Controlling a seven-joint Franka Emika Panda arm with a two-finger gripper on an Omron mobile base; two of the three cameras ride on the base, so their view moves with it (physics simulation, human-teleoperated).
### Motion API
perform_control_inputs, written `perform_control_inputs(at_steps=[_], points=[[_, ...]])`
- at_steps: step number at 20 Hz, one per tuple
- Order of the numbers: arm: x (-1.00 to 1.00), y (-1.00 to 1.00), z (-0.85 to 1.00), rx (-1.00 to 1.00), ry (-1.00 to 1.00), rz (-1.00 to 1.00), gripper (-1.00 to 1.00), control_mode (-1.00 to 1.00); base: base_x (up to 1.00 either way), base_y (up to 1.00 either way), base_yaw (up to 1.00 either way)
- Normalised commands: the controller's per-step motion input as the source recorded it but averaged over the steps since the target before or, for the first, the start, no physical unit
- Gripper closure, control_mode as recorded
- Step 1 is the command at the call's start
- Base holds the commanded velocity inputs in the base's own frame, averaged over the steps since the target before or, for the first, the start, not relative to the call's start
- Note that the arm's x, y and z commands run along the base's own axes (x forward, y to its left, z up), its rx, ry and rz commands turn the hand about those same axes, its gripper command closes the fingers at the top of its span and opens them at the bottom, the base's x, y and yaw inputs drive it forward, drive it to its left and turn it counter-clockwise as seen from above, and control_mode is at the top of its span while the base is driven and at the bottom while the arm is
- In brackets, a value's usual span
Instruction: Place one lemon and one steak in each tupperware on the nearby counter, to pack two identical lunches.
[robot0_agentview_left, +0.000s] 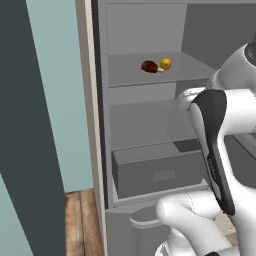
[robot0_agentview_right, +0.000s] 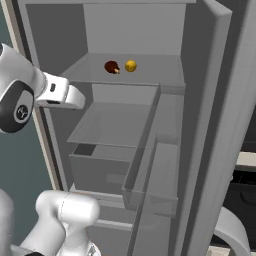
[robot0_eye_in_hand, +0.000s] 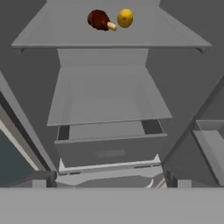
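Observation:
A dark brown-red steak (robot0_agentview_left: 149, 66) (robot0_agentview_right: 111, 66) (robot0_eye_in_hand: 98, 19) lies on the upper shelf of an open fridge. A yellow lemon (robot0_agentview_left: 165, 63) (robot0_agentview_right: 130, 65) (robot0_eye_in_hand: 125, 18) sits close beside it on its right. My gripper (robot0_eye_in_hand: 111, 183) is open with nothing between its fingers. It hangs in front of the fridge, short of that shelf, and looks in at the lower shelves. The tupperware and the counter are out of view.
Below the upper shelf (robot0_eye_in_hand: 109, 39) come a bare middle shelf (robot0_eye_in_hand: 107, 103) and a closed grey drawer (robot0_agentview_left: 155, 172) (robot0_eye_in_hand: 109, 151). The open fridge door (robot0_agentview_right: 220, 125) with its bins (robot0_agentview_right: 160, 175) stands to the right. A teal wall (robot0_agentview_left: 55, 100) and wooden floor (robot0_agentview_left: 80, 220) lie left.

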Motion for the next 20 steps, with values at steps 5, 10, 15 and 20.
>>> perform_control_inputs(at_steps=[5,10,15,20], points=[[0.66,-0.01,0.08,0.00,0.00,0.04,-1.00,-1.00,0.00,0.00,0.00],[0.56,0.00,0.00,0.00,-0.01,0.04,-1.00,-1.00,0.00,0.00,0.00],[0.44,-0.06,-0.01,0.00,-0.03,0.03,-1.00,-1.00,0.00,0.00,0.00],[0.44,-0.11,0.00,0.00,-0.05,0.02,-1.00,-1.00,0.00,0.00,0.00]])
